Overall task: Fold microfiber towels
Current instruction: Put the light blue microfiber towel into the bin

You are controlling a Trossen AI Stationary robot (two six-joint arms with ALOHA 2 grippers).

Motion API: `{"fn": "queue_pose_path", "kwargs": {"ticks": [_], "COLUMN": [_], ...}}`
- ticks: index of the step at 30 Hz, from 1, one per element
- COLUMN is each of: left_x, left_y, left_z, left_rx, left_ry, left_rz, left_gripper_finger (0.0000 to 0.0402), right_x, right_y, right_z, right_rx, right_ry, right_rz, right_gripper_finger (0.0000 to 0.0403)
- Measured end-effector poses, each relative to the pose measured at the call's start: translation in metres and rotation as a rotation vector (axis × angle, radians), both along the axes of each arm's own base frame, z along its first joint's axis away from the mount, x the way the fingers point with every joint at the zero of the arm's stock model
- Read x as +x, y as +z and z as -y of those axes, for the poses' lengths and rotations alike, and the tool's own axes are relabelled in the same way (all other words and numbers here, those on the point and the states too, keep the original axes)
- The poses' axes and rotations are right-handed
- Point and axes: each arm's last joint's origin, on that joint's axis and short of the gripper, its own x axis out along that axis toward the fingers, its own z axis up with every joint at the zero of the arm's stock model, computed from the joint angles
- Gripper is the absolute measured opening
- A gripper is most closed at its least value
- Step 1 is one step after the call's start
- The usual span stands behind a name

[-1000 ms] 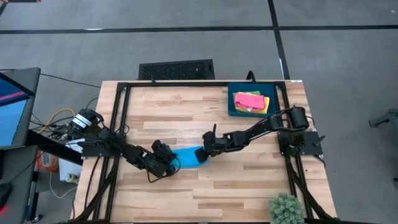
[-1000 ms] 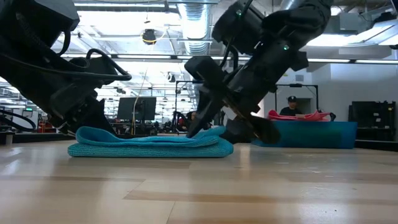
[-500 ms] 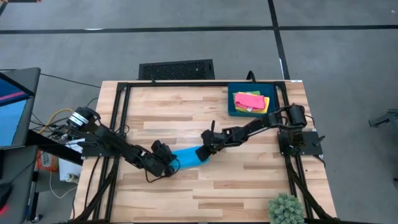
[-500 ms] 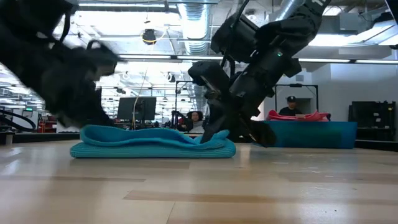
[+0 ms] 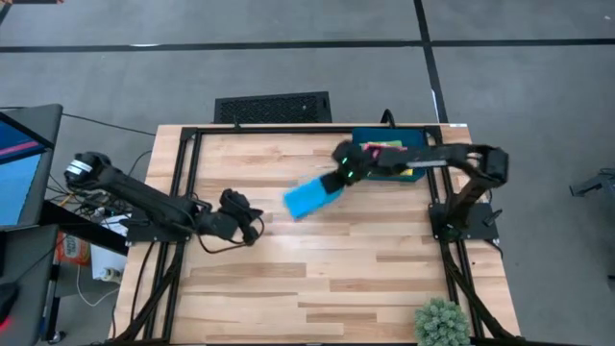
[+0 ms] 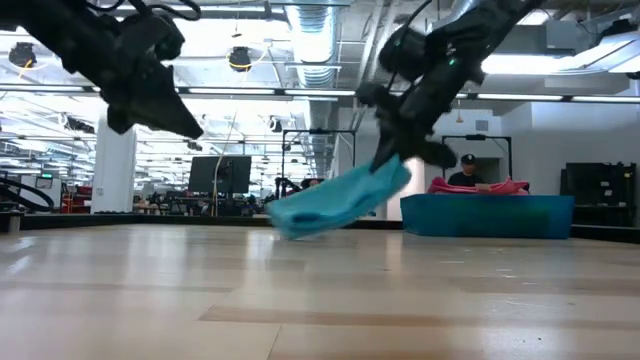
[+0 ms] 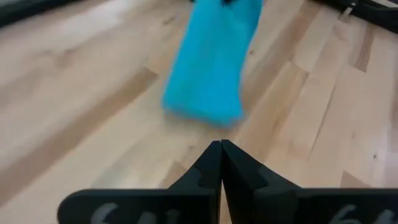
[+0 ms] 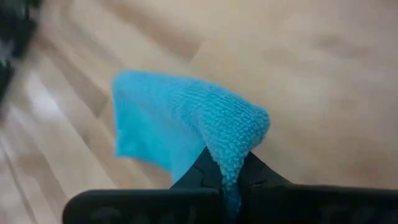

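Note:
A folded bright blue microfiber towel (image 5: 310, 198) hangs slanted above the middle of the table, with my right gripper (image 5: 342, 177) shut on its end nearest the tray. Seen from table height, the towel (image 6: 335, 205) slopes down from the gripper (image 6: 397, 158) to its free end. My left gripper (image 5: 248, 213) is shut with nothing between its fingers. It is raised off the table to the left of the towel and also shows in the low view (image 6: 190, 125). A pink towel (image 5: 382, 154) lies on a yellow one in the dark blue tray (image 5: 363, 171). My right gripper pinches the blue towel's folded end (image 8: 235, 149) between its two fingers, several layers together. That end bulges over the fingertips. The rest of the towel trails down and away toward the table's left. I cannot tell whether its low end (image 6: 290, 226) touches the wood.
The dark blue tray (image 6: 490, 215) stands at the far right corner, just behind my right gripper. A small potted plant (image 5: 442, 323) sits at the near right corner. A black frame runs along the table's left, far and right edges. A person shows in the room behind (image 6: 468, 168).
My right gripper has shut on the right end of the towel, then risen and swung toward the far right, near the tray. The towel lay flat on the table and is now lifted and tilted. My left gripper has drawn back toward the left edge and risen.

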Motion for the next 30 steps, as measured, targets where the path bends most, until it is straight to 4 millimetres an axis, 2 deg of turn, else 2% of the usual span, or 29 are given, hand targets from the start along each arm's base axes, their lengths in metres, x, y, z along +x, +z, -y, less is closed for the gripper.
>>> {"fn": "queue_pose_path", "kwargs": {"ticks": [4,9,13,22,26,30], "left_x": [-0.009,-0.011,-0.012,-0.013,-0.013,-0.013], "left_y": [0.011,0.016,0.015,0.013,0.013,0.013], "left_z": [-0.008,-0.012,-0.013,-0.013,-0.013,-0.013], "left_rx": [0.041,0.081,0.084,0.105,0.106,0.106], "left_ry": [-0.014,-0.03,-0.026,-0.042,-0.043,-0.043], "left_rz": [-0.001,0.003,-0.009,-0.043,-0.046,-0.046], "left_gripper_finger": [0.0,0.0,0.0,0.0,0.0,0.0], "right_x": [-0.026,-0.07,-0.106,-0.172,-0.192,-0.204], "right_y": [0.036,0.061,0.069,0.088,0.088,0.081], "right_z": [0.022,0.042,0.053,0.075,0.083,0.091], "right_rx": [-0.04,-0.095,-0.127,-0.184,-0.186,-0.168], "right_ry": [-0.075,-0.164,-0.214,-0.303,-0.303,-0.293], "right_rz": [0.055,-0.024,-0.169,-0.29,-0.351,-0.406], "right_gripper_finger": [0.0018,0.0019,0.0019,0.0019,0.0022,0.0025]}}
